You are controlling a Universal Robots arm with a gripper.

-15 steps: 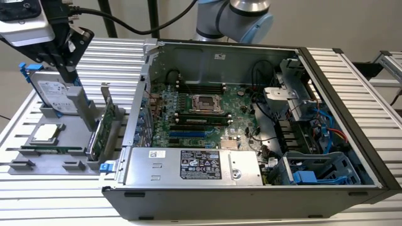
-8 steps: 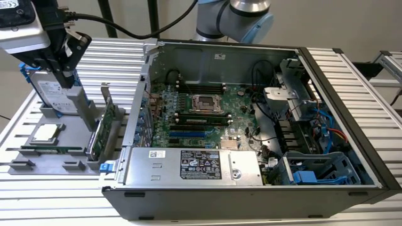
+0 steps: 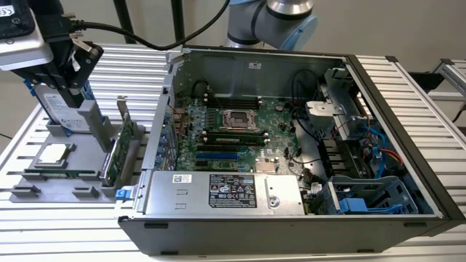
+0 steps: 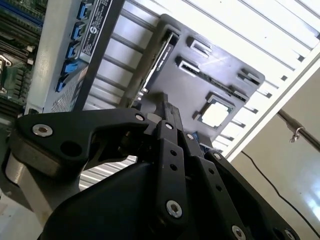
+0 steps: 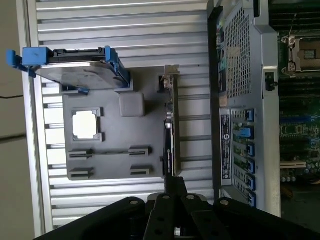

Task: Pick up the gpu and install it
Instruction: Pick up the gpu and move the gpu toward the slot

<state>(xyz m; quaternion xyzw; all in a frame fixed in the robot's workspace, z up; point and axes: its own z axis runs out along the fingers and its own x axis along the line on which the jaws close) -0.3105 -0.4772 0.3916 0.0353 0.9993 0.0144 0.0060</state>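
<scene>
while the jaws hang pressed together with nothing between them, the exterior view sets their black fingers (image 3: 71, 90) above the grey tray (image 3: 80, 146), over the tray's far corner where the hard drive (image 3: 62, 114) with blue rails stands in its slot. the gpu (image 3: 120, 144) stands on edge in a slot along the side of the tray nearest the open computer case (image 3: 291, 237), its silver bracket pointing up at the tray's far end, and the jaws are clear of it. a square processor chip (image 3: 57, 155) lies flat near the tray's middle and a thin memory stick (image 3: 58, 174) lies along the tray's near edge. the tray rests on the slatted desk (image 3: 58, 229), just beside the case.

in the second wrist view the fingers (image 4: 167, 112) meet at their tips, well above the tray (image 4: 195, 80). the gpu (image 4: 162, 57) shows as a dark edge on the tray's side facing the case (image 4: 75, 50).

in the first wrist view the closed fingertips (image 5: 175, 186) line up with the gpu (image 5: 170, 135), which runs along the edge of the tray (image 5: 120, 135) beside the case (image 5: 240, 75). the hard drive (image 5: 80, 75) sits at the tray's end and the chip (image 5: 86, 125) towards its middle.
</scene>
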